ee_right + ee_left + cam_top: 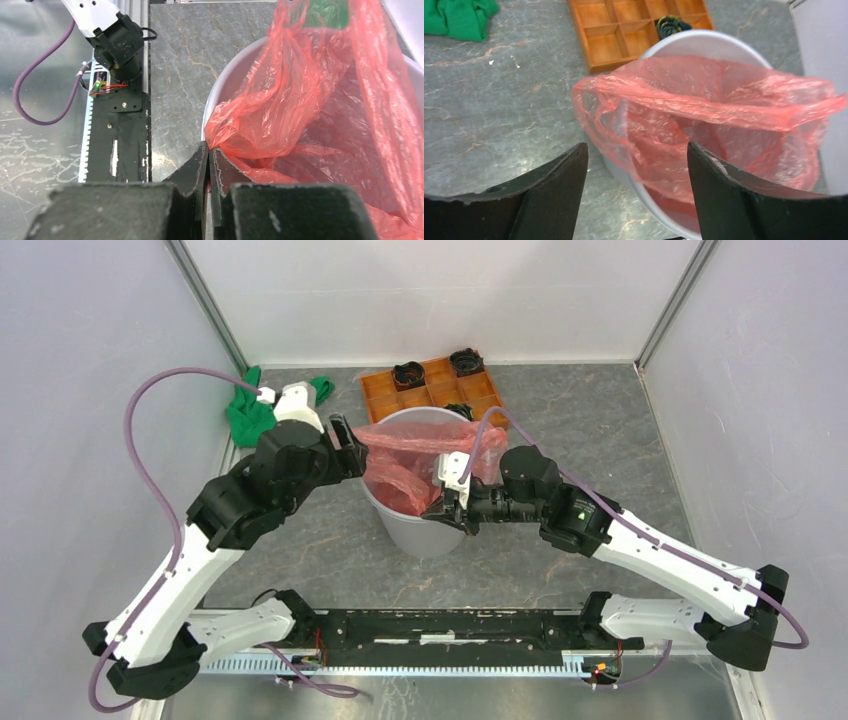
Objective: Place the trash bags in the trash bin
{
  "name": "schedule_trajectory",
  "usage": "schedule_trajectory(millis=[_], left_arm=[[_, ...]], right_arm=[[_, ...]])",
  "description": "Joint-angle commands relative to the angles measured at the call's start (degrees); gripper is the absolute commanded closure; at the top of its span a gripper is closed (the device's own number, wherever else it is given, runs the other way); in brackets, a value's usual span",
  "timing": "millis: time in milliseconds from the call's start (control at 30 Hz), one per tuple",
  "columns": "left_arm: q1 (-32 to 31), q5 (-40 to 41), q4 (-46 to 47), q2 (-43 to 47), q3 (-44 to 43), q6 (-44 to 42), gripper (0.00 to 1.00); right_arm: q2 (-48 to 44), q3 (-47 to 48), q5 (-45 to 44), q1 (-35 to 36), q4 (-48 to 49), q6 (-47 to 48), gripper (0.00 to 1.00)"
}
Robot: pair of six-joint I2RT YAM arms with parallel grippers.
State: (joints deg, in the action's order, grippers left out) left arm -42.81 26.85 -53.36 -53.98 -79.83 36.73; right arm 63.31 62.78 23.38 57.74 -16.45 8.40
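A thin red-orange trash bag (410, 455) is draped across the mouth of the light grey trash bin (420, 530) at the table's middle, part hanging inside and part spread over the rim. My left gripper (355, 445) hovers at the bin's left side. In the left wrist view it (636, 150) is open, the bag's (704, 100) edge and the bin rim (704, 40) ahead between its fingers, untouched. My right gripper (432, 512) sits at the near rim. Its (208, 147) jaws are pinched on a fold of the bag (310, 100) beside the bin wall (220, 95).
An orange compartment tray (430, 390) stands right behind the bin with dark coiled items (408, 373) in some cells. A green cloth (250, 410) lies at the back left. The arms' mounting rail (430, 635) runs along the near edge. Grey walls enclose the table.
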Motion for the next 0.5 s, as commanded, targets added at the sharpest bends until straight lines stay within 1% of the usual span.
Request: schedule_trajectory(millis=[0, 33, 100, 200, 267, 333, 467], left_arm=[[0.9, 1.7, -1.0, 0.2, -1.2, -3.9, 0.18], [1.6, 0.8, 0.0, 0.5, 0.2, -3.6, 0.15], [3.6, -1.5, 1.5, 1.1, 2.7, -3.7, 0.13], [7.7, -4.3, 3.1, 1.9, 4.0, -4.8, 0.06], [11.4, -7.1, 3.3, 1.6, 4.2, -6.0, 0.05], [16.0, -12.2, 4.7, 1.3, 5.5, -7.1, 0.07], [25.1, -25.6, 10.4, 1.5, 9.1, -8.0, 0.16]], right_arm=[[-1.2, 0.3, -2.5, 0.0, 0.7, 3.2, 0.93], [-0.7, 0.7, -2.6, 0.0, 0.1, 3.7, 0.93], [-0.2, 1.2, -2.7, 0.0, -0.6, 4.4, 0.93], [-0.2, 1.0, -2.6, 0.0, -0.5, 4.9, 0.93], [-0.2, 1.0, -2.5, 0.0, -0.5, 5.1, 0.93], [-0.3, 1.2, -2.2, -0.1, -0.5, 5.3, 0.93], [-0.8, 0.4, -0.3, 0.0, 0.1, 5.6, 0.93]])
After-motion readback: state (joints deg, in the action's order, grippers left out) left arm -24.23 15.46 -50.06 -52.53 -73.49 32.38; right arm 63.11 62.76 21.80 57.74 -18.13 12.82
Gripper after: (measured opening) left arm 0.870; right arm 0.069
